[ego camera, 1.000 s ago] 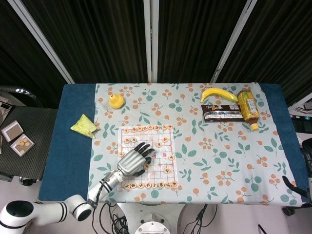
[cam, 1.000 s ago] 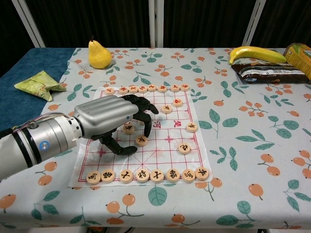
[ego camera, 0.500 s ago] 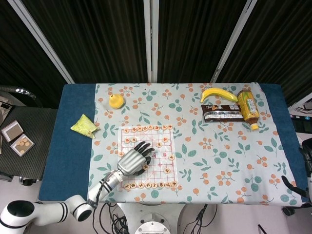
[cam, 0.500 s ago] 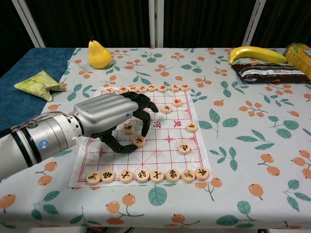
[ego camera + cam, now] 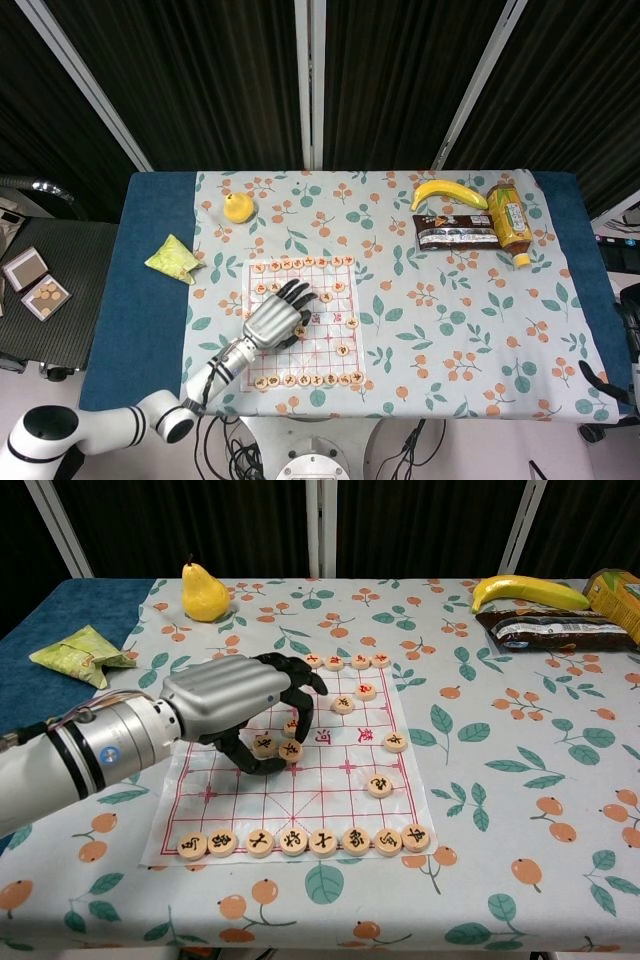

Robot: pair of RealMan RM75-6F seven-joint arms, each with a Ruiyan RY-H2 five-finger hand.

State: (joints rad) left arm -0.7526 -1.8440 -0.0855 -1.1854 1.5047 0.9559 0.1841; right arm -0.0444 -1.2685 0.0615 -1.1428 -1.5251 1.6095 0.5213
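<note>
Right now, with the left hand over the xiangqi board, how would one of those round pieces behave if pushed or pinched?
The xiangqi piece by the left hand looks like a flat disc, so it would probably slide, not roll. Its low edge likely gives little to pinch. The paper board looks thin and may shift.

Behind the table [image 5: 150,300] we see dark pleated curtains [image 5: 210,80] crossed by pale metal poles [image 5: 310,80]. We find the table covered in blue cloth under a floral tablecloth [image 5: 470,330]. At its left stands a grey mesh chair [image 5: 50,290] on light floor.
</note>
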